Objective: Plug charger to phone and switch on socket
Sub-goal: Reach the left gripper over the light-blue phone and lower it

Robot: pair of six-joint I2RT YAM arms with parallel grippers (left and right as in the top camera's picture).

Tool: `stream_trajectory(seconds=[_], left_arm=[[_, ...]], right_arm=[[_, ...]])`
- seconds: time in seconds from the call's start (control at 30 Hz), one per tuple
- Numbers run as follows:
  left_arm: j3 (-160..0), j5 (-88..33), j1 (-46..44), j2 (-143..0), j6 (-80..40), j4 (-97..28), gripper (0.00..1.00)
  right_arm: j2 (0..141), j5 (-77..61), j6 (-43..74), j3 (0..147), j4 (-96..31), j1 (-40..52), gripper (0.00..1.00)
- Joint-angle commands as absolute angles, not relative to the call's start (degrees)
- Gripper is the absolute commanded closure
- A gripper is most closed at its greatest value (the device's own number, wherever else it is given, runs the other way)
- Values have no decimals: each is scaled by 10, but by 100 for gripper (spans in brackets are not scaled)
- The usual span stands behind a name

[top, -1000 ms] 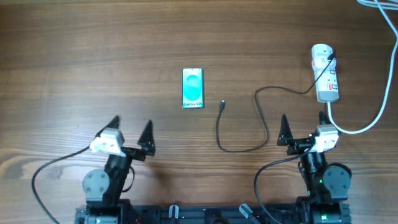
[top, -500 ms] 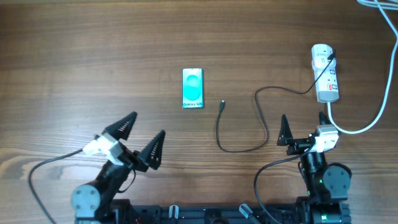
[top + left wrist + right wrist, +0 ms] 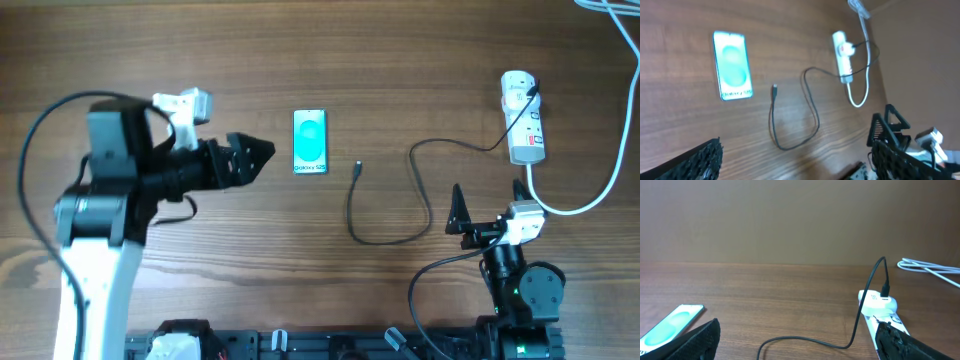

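Observation:
The phone [image 3: 310, 141] lies flat mid-table, its teal screen lit; it also shows in the left wrist view [image 3: 732, 65] and at the lower left of the right wrist view [image 3: 670, 325]. The charger [image 3: 385, 205] is a thin black cable looping from the socket [image 3: 523, 130] to its plug tip [image 3: 357, 168], just right of the phone. My left gripper [image 3: 250, 157] is open and empty, raised just left of the phone. My right gripper [image 3: 488, 208] is open and empty near the front, below the socket.
A thick white cable [image 3: 600, 150] runs from the socket's near end up the right side of the table. The socket [image 3: 841, 55] and charger loop [image 3: 795, 115] also show in the left wrist view. The table is brown wood.
My left arm has risen from the front left and swung forward and right, its gripper now beside the phone. The right arm, phone, charger and socket have not moved.

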State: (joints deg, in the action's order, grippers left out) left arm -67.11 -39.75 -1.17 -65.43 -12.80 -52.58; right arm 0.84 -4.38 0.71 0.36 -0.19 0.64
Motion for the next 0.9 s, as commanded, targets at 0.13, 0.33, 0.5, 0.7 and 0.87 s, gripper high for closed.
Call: stream_trajectory(seconds=[0.13,0.33,0.5,0.7,0.87], left_arm=[[-830,-104,-171,-818,-208,-697,0],[-1030,-74,-204,-1016,-212,-805,0],[-1035,-80,-204,-1087,-230,-721,0],[-1034,-78,-204,-1115,-234,-678,0],[-1034,-78,-205,-1174,-244,-667,0]], right_arm=[[4,-34,0,3,0,6,0],[4,-34,0,3,0,6,0],[4,-34,0,3,0,6,0],[4,-34,0,3,0,6,0],[4,-34,0,3,0,6,0]])
